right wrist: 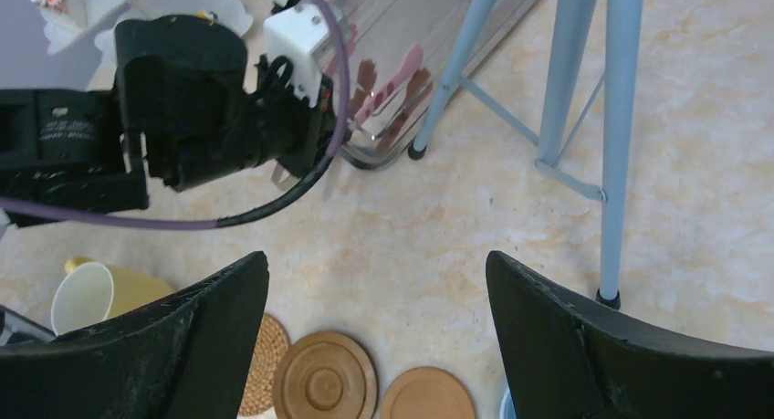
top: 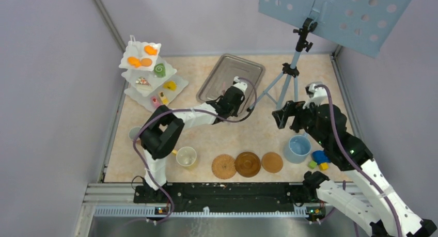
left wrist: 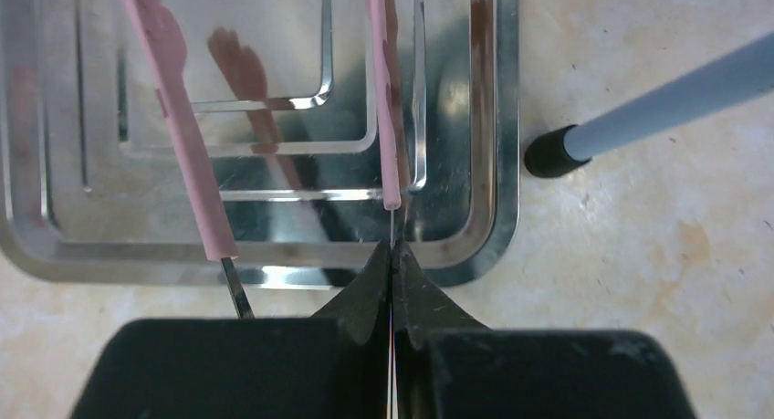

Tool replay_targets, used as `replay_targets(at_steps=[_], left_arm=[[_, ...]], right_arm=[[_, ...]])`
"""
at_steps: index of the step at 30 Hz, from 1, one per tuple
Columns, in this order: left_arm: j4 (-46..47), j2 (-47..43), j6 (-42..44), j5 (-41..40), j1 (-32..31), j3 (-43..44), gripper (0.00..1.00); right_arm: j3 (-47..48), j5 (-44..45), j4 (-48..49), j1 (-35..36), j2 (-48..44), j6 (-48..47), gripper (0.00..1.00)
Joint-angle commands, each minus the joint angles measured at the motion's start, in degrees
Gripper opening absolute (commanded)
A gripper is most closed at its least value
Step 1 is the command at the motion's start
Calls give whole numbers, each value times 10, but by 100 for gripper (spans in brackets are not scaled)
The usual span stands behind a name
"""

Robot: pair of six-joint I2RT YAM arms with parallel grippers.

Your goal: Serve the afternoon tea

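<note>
The white three-tier stand (top: pixel 130 90) stands at the back left with orange biscuits (top: pixel 139 61), a green swirl roll (top: pixel 159 69), a yellow wedge (top: pixel 169 85) and a pink slice (top: pixel 154 100) on it. Three brown coasters (top: pixel 248 164) lie in a row at the front, also in the right wrist view (right wrist: pixel 325 383). A yellow cup (top: pixel 186 157) and a blue cup (top: pixel 298 148) stand beside them. My left gripper (left wrist: pixel 394 250) is shut on the thin metal end of the pink tongs (left wrist: pixel 178 118) at the tray's near rim. My right gripper (right wrist: pixel 376 282) is open and empty above the table.
A metal tray (top: pixel 213 78) lies at the back centre; it also shows in the left wrist view (left wrist: pixel 497 163). A blue tripod (top: pixel 289 77) with a perforated panel stands beside it, one foot (left wrist: pixel 548 154) close to the tray. Toy blocks (top: pixel 319 159) lie near the blue cup. Another cup (top: pixel 135 133) sits partly hidden at the left.
</note>
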Motion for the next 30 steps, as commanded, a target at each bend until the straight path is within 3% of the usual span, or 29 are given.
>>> replay_targets(at_steps=[1,3,9,13,20,21,22,26,30], left_arm=[[33,50,-11,1,16,60,1],[10,62,-19,4,20,69,8],[-21,37,-17,2,23,66,46],[-70,-11,-20,0,28,74,58],[-131,-236,-26,-11,45,1,72],[-140,-274,-24,-28,47,-16,89],[-152,-310,-22,-49,50,-34,97],[-190,-448,-5,-115,70,-104,99],[-184,-560,11,-149,73,-154,99]], right_arm=[[-8,-34,-23,-4,4,18,87],[-14,-44,-26,-4,5,23,87],[-58,-112,15,-4,24,55,87],[-87,-156,39,9,65,84,87],[-115,-35,95,208,162,125,87],[-118,-31,113,233,187,130,87],[-121,-30,134,257,210,134,87],[-107,-1,205,346,318,149,84],[-78,21,254,389,429,170,59]])
